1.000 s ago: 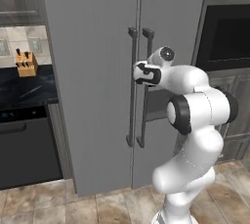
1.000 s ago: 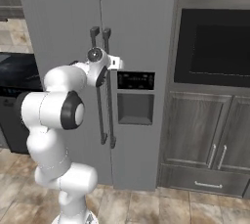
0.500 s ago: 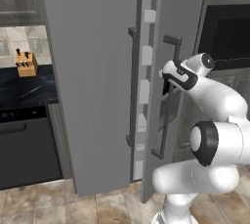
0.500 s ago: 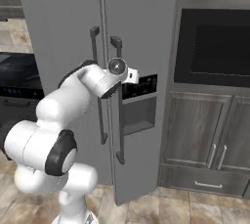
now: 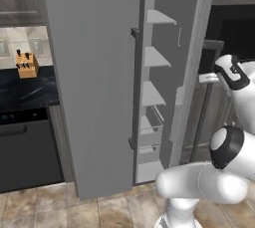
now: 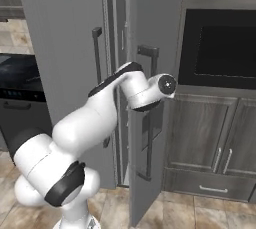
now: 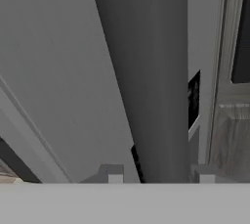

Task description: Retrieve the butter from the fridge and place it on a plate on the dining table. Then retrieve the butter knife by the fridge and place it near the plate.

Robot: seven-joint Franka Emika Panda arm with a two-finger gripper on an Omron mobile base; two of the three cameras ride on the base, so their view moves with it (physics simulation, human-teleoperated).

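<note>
The tall grey fridge [image 5: 94, 72] has its right door [image 6: 150, 23] swung well open, showing pale inner shelves [image 5: 154, 57]. My gripper [image 5: 205, 78] is at that door's long dark handle [image 6: 149, 143], near the top. In the hand view the gripper [image 7: 160, 175] straddles the handle bar [image 7: 146, 71], and its fingertips [image 7: 114, 174] stand slightly off the bar on both sides, so it is open. No butter can be made out on the shelves. The plate, the dining table and the butter knife are out of view.
The left fridge door stays shut, with its handle [image 5: 135, 87] beside the gap. A tan knife block [image 5: 26, 64] stands on the black counter [image 5: 25, 90] to the left. A dark built-in oven [image 6: 220, 48] and grey cupboards [image 6: 210, 138] lie right of the open door.
The right fridge door has swung from shut to wide open. My hand moved right and back with its handle, and the jaws have loosened from the bar.
</note>
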